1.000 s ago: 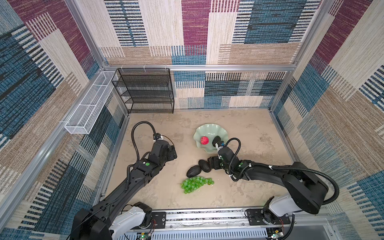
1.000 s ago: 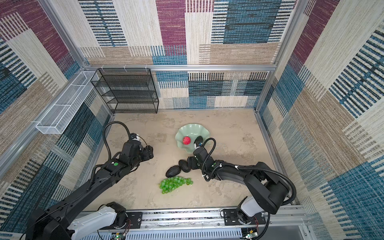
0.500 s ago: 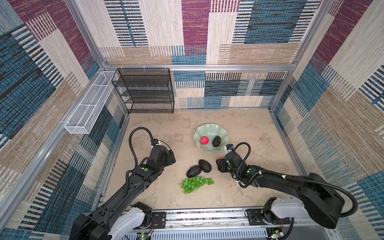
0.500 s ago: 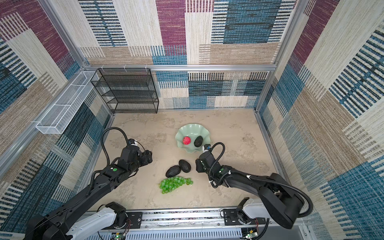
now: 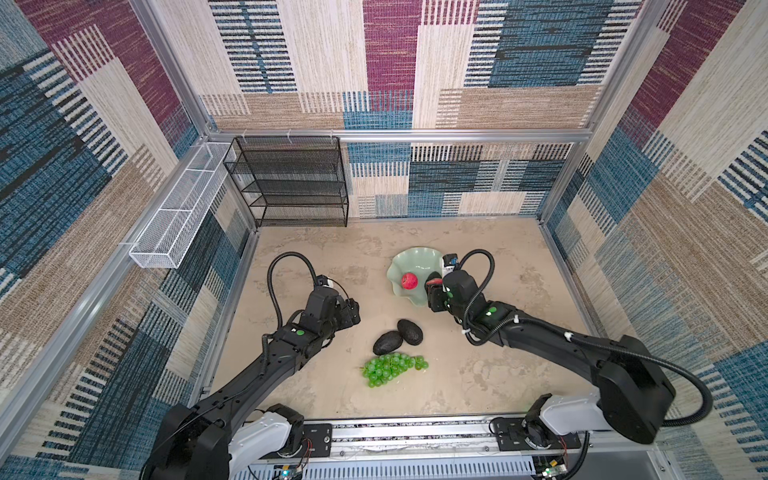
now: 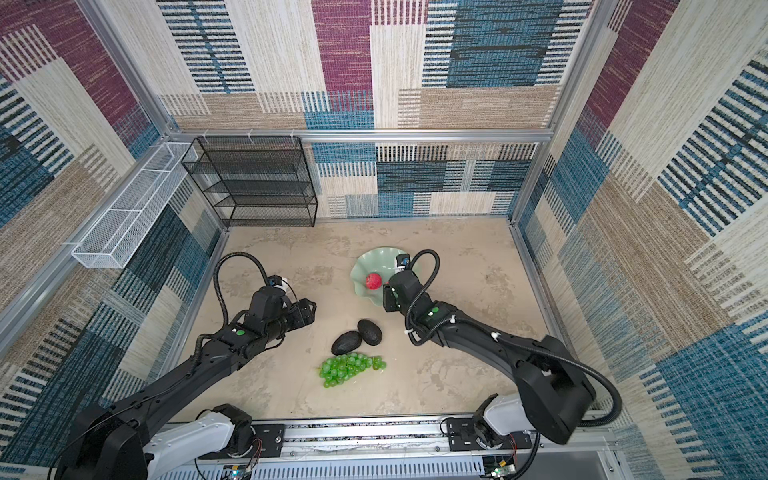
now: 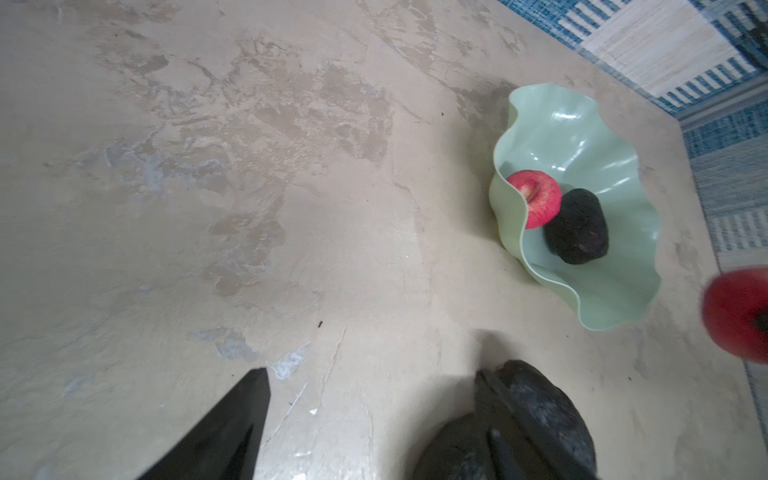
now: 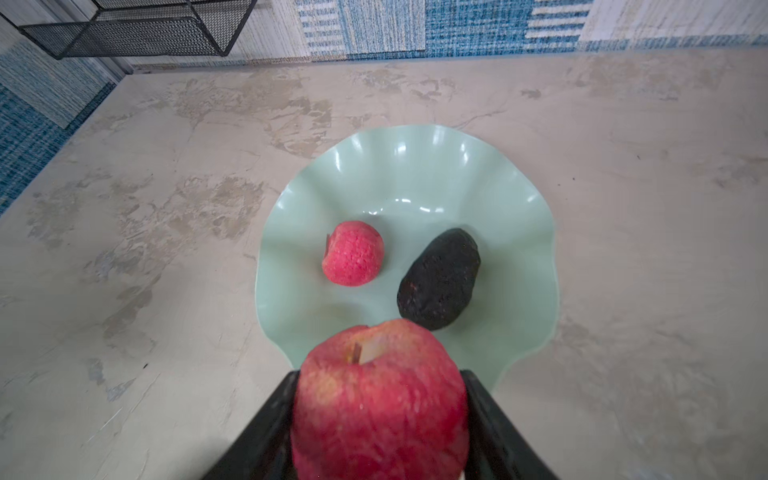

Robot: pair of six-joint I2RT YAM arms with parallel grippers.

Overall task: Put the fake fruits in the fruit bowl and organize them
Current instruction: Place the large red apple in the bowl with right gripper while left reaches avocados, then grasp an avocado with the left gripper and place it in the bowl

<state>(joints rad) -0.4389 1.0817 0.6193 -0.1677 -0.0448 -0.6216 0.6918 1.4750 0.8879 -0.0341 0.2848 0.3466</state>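
Right jaws reached bowl (image 8: 415, 174); wrist view shows clamped apple (image 8: 380, 403) plainly.

**Desk:** What stands left of centre, in both top views?

**Photographer:** A black mesh shelf rack (image 5: 291, 183) on the mottled beige counter (image 5: 498, 257), against the back wall. Just beside it, at left, a white wire basket (image 5: 178, 216) runs along the side wall.

**Desk:** And the walls?

**Photographer:** Patchwork weave (image 5: 390, 54): blue, maroon, beige.

In the bowl (image 5: 411, 262) lie an apple (image 5: 409, 281) and an avocado (image 8: 438, 279); before it two avocados (image 5: 410, 331) touch, grapes (image 5: 390, 368) just before them.
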